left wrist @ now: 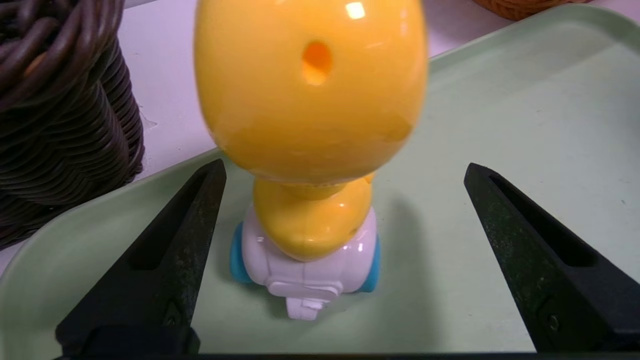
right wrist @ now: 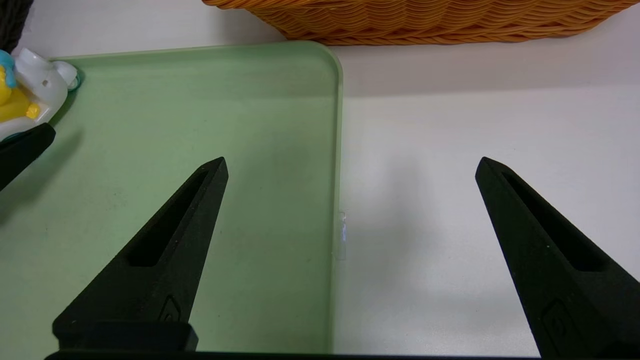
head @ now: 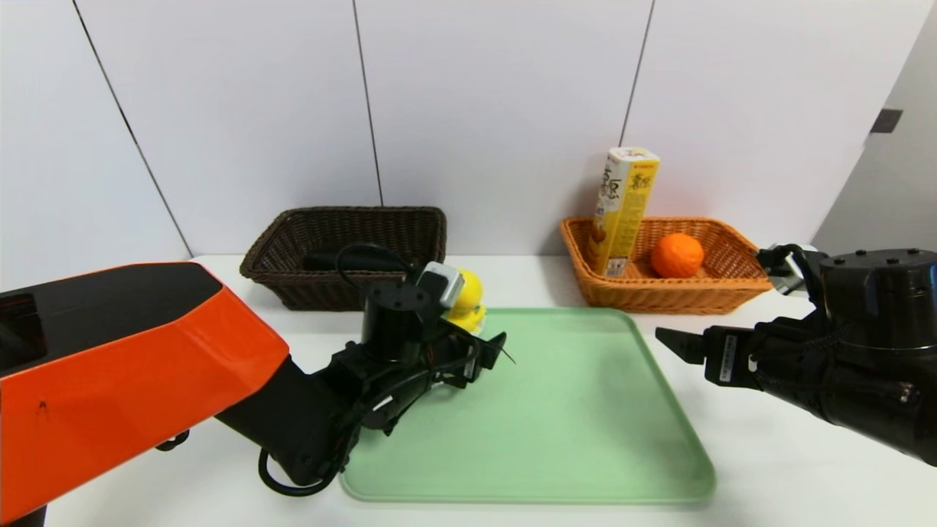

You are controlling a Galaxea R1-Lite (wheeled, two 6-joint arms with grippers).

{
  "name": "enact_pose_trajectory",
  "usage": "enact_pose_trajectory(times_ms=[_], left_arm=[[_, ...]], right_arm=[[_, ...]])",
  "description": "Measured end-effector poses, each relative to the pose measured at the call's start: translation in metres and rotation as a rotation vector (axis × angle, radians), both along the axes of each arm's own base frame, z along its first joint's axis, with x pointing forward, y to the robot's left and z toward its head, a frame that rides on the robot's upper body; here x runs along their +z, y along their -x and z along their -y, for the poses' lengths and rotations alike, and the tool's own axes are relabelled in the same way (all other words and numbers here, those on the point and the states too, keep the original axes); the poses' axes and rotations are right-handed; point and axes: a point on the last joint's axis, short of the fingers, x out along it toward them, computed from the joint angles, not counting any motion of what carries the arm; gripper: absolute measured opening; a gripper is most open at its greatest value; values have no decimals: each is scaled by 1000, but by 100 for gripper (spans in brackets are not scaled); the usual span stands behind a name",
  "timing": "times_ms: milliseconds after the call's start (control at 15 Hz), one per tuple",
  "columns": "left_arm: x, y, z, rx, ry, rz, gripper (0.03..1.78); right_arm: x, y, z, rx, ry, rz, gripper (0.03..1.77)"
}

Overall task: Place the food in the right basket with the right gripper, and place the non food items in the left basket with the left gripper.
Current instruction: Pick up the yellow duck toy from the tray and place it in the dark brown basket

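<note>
Head view: left gripper (head: 489,350) low over far left corner of green tray (head: 585,439), fingers spread, holding nothing; yellow duck toy (head: 467,298) just beyond its tips, upright at tray corner. Dark brown basket (head: 293,241) close behind, black pouch (head: 344,260) inside. Rest of tray bare, wide room toward near edge. Right gripper (head: 677,344) above tray's right rim. Orange basket (head: 721,285) holds snack carton (head: 624,208) leaning upright and orange fruit (head: 677,255).

Left wrist view: fingers (left wrist: 170,240) wide apart either side of duck toy (left wrist: 310,150), not touching; white base on blue wheels stands on tray (left wrist: 525,125) close to rim. Dark brown basket (left wrist: 60,110) wall just beside tray rim, tight on that side.

Right wrist view: fingers (right wrist: 170,240) released, empty, straddling tray (right wrist: 225,125) right edge; bare white table (right wrist: 450,150) under one, orange basket (right wrist: 425,20) wall ahead. Duck toy (right wrist: 25,95) far off at the tray's far corner.
</note>
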Motion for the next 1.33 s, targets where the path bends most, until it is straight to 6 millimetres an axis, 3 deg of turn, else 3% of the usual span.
enact_pose_trajectory(times_ms=[667, 1333], left_arm=[[-4, -22, -3, 5, 6, 1, 169], [-7, -27, 1, -1, 11, 5, 169]], right_arm=[[-5, 7, -9, 48, 10, -20, 171], [-7, 10, -9, 48, 13, -23, 171]])
